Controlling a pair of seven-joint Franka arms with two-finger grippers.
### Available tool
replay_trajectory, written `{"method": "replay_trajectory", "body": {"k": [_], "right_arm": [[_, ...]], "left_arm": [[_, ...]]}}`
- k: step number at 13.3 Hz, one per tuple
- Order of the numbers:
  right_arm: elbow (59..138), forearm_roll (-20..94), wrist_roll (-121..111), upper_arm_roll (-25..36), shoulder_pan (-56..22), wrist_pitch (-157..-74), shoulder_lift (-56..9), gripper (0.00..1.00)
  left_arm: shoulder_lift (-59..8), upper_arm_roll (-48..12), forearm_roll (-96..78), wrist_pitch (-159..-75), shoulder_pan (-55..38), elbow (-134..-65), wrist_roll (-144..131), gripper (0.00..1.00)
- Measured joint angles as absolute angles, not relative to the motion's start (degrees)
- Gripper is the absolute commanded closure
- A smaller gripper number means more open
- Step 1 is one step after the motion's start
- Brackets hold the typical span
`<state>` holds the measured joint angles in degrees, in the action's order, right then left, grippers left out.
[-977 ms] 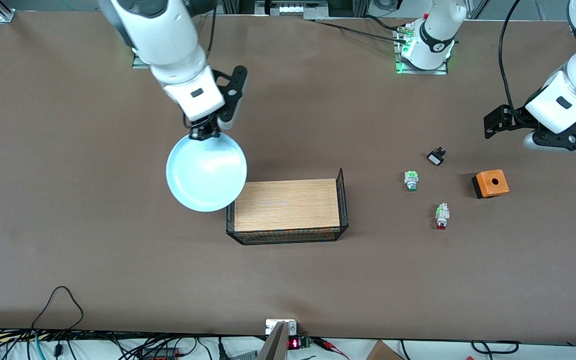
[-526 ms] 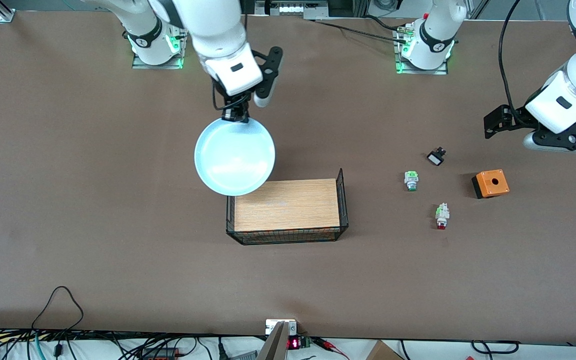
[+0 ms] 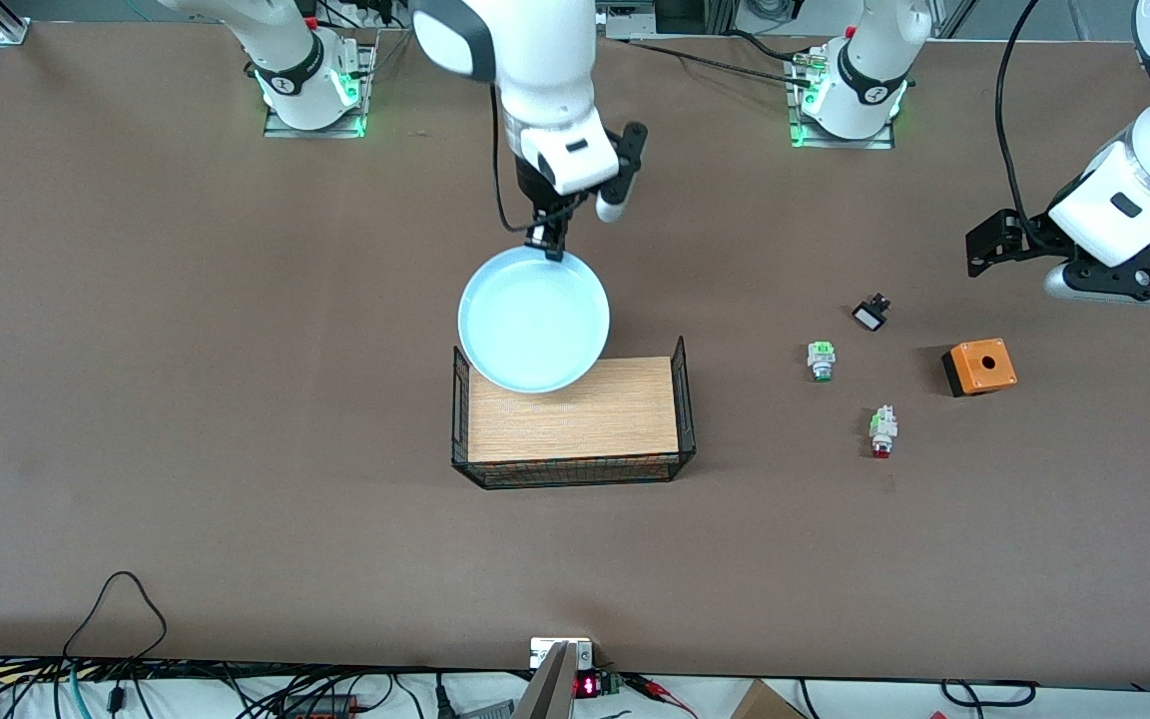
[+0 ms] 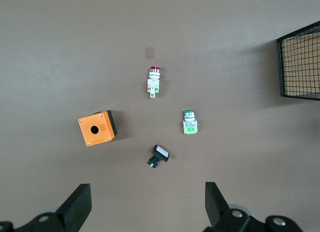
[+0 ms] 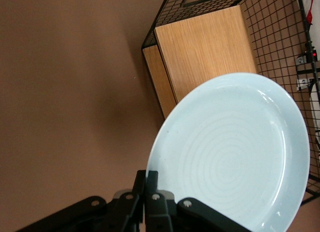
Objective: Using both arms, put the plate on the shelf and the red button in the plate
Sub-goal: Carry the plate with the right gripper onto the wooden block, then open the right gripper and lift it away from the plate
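Two grippers | right gripper [image 3: 547, 243] is pinching the plate [image 3: 534, 320] by its rim, carrying it over the wire basket [image 3: 685, 399] edge | left gripper [image 4: 145, 207] is waiting, spread, over the table near the orange box [image 3: 980, 365] | we're guessing the plate's glossy, slippery, breakable | basket's holding only its wooden board [image 3: 585, 419] | red button [image 3: 882, 430] is lying untouched, light, grabbable across its body
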<state>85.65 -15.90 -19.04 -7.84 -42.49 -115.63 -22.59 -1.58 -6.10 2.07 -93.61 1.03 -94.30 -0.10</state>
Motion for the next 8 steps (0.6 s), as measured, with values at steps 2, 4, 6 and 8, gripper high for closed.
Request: {"method": "replay_trajectory", "body": {"k": [2, 4, 6, 8], "right_arm": [[85.7, -17.4, -18.8, -7.4, -42.5, -118.4, -25.6, 1.00], [85.6, -19.1, -17.3, -7.4, -42.5, -121.2, -28.2, 1.00], [85.6, -20.2, -16.1, -7.4, -42.5, -123.5, -30.0, 1.00], [85.6, -20.8, -15.4, -7.4, -42.5, -125.1, -31.2, 1.00]], "left_arm": [[-1.6, -6.1, 2.1, -93.6, 1.0, -94.3, -0.1, 0.00], [-1.6, -6.1, 2.1, -93.6, 1.1, -94.3, -0.1, 0.00], [-1.6, -6.0, 2.1, -93.5, 1.1, -94.3, -0.1, 0.00], [-1.6, -5.9, 2.1, -93.5, 1.2, -94.3, -0.1, 0.00]]}}
